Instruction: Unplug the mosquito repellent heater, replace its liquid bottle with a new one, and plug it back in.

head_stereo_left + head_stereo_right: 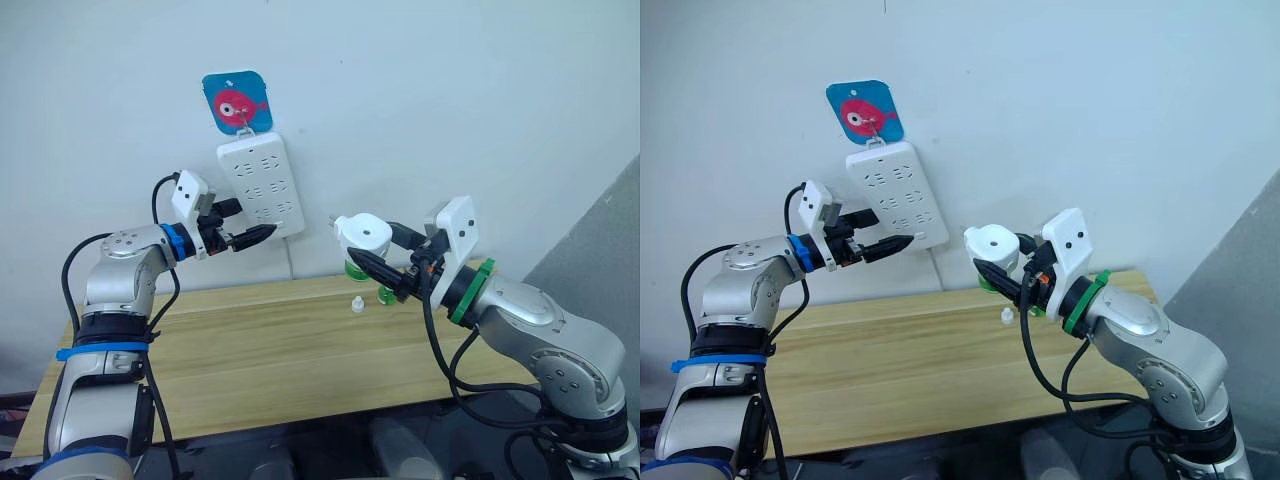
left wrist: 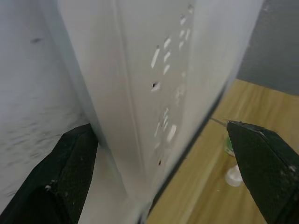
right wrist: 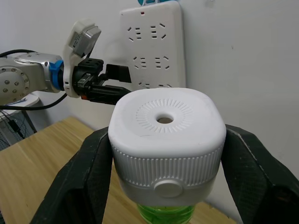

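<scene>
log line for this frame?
right gripper: shut on small white rounded heater, unplugged | left gripper: open, straddling long white power strip

wall (image 1: 450,90): plain white, evenly lit | blue card with red fish (image 1: 238,101): hung high on wall | white power strip (image 1: 261,184): hung on the wall below card | table (image 1: 270,350): light wood planks, against wall | grey panel (image 1: 610,240): far right

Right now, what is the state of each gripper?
Left gripper: open around the lower end of the power strip.
Right gripper: closed on the mosquito repellent heater.
</scene>
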Motion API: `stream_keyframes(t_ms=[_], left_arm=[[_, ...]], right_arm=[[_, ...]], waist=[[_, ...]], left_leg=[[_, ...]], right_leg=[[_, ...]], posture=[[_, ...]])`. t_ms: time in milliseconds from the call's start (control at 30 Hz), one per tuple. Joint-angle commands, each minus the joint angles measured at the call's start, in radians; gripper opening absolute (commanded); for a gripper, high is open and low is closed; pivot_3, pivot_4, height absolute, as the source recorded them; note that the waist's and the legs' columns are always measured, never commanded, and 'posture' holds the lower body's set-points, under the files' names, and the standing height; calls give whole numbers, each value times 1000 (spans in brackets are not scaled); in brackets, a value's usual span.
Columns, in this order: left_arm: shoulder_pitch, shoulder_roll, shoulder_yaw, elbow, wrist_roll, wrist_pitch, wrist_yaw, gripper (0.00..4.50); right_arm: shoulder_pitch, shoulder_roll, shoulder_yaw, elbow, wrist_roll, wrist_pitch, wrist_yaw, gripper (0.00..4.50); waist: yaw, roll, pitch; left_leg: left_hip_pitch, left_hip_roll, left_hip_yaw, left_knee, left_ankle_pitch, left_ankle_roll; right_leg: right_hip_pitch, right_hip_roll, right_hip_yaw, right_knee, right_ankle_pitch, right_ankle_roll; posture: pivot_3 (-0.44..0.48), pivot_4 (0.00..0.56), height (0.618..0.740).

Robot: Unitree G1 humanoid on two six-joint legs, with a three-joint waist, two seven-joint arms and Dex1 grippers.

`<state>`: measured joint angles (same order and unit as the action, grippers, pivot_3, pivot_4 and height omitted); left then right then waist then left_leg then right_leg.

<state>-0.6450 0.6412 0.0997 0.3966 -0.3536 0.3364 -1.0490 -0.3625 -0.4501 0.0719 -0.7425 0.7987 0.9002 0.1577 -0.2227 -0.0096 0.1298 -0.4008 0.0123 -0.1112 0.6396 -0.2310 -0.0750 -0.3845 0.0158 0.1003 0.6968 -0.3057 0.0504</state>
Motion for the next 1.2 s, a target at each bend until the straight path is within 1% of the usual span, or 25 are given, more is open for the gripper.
stream_keyframes(t_ms=[33,267,367,500,633,667,800,967,1033,1200], left_arm=[[-19,17,14,-50,-24,23,-19,4500],[-26,12,29,-95,-51,82,-30,4500],[-32,6,35,-100,-65,96,-26,3895],[-28,3,35,-111,-75,112,-22,2714],[-21,-14,34,-128,-80,120,-9,1398],[-19,-21,33,-133,-83,122,-2,1266],[-16,-42,32,-144,-86,126,22,1268],[-10,-53,41,-155,-94,134,44,1268],[-1,-52,42,-163,-98,138,44,1268],[14,-51,41,-179,-101,144,47,1268]], right_arm=[[-6,6,-2,-44,-9,-21,13,2979],[-26,31,36,-23,-39,-29,31,2979],[-46,53,65,-1,-65,-30,38,2979],[-81,87,105,39,-100,-30,53,2979],[-119,132,138,86,-135,-32,61,2979],[-130,141,149,101,-148,-32,62,2979],[-181,168,174,150,-196,-15,57,2979],[-270,208,151,189,-221,48,19,2979],[-289,220,142,200,-229,69,9,2979],[-327,236,149,264,-277,104,-7,2979]], waist=[[-1,0,0],[0,0,0],[0,0,0],[1,0,0],[1,0,0],[2,0,0],[5,0,0],[8,0,0],[8,0,0],[6,-1,0]], left_leg=[[0,0,0,0,0,0],[0,0,0,0,0,0],[0,0,0,0,0,0],[0,0,0,0,0,0],[0,0,0,0,0,0],[0,0,0,0,0,0],[-1,-1,-1,0,0,0],[-1,-1,-1,1,0,0],[-1,-1,-2,1,0,0],[-1,-1,-2,1,0,0]], right_leg=[[0,0,0,0,0,0],[0,0,0,0,0,0],[0,0,0,0,0,0],[0,0,0,0,0,0],[0,0,0,0,0,0],[0,0,0,0,0,0],[0,-1,-1,0,0,0],[0,-2,-1,0,1,-1],[0,-2,-2,0,3,-4],[0,-2,-1,0,3,-5]], posture=[[-254,79,740],[-247,80,740],[-244,81,740],[-244,81,740],[-240,81,740],[-240,81,740],[-236,80,740],[-232,78,740],[-232,78,740],[-231,75,740]])
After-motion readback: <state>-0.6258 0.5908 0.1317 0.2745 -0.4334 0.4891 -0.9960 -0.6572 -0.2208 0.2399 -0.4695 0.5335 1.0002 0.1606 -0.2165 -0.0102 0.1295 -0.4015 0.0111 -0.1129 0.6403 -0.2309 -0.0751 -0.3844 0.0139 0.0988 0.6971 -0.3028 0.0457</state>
